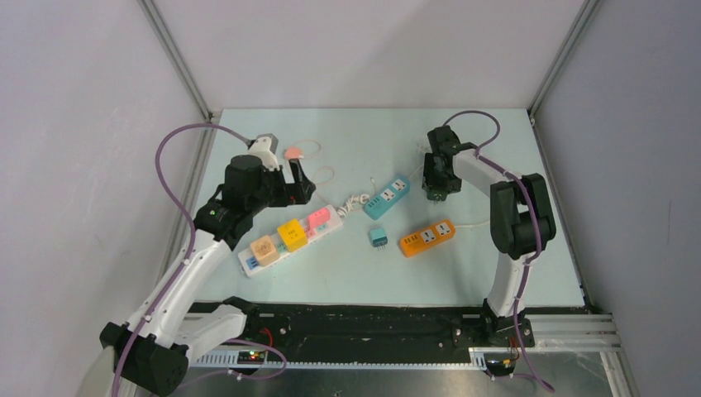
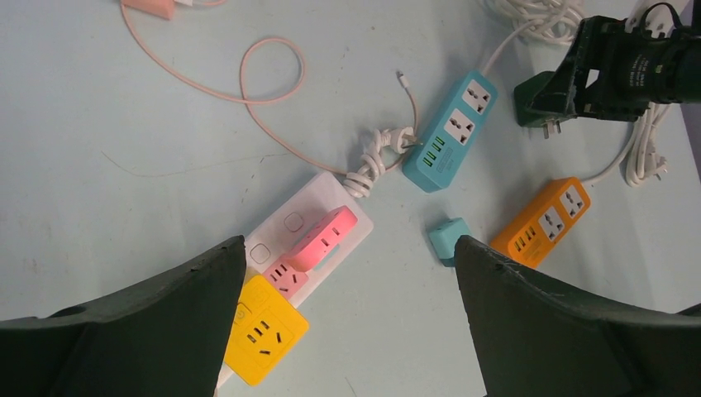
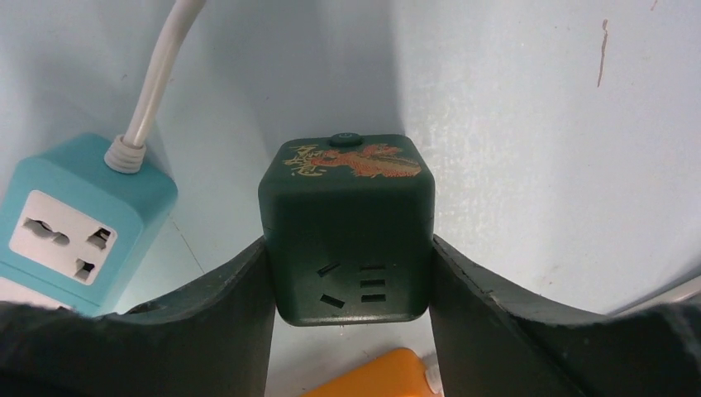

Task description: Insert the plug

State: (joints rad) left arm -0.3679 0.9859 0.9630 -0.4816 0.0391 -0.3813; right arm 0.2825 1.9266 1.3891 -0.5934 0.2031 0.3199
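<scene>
The plug (image 3: 347,223) is a dark green cube with a gold and red drawing on top and socket slots on its face. My right gripper (image 3: 349,252) is shut on it, one finger pressed against each side. In the left wrist view the plug (image 2: 536,93) hangs just above the table, prongs down, to the right of the teal power strip (image 2: 450,132). My left gripper (image 2: 350,244) stands wide open above the white power strip (image 2: 285,223), holding nothing. From above, the right gripper (image 1: 436,188) is at the back right and the left gripper (image 1: 302,186) at the back left.
The white strip (image 1: 331,229) carries pink, yellow and tan cube adapters. A small teal plug (image 1: 379,236) lies loose in the middle. An orange power strip (image 1: 427,237) lies to its right. Pink cable loops (image 2: 264,78) and coiled white cords (image 2: 372,161) lie behind the strips.
</scene>
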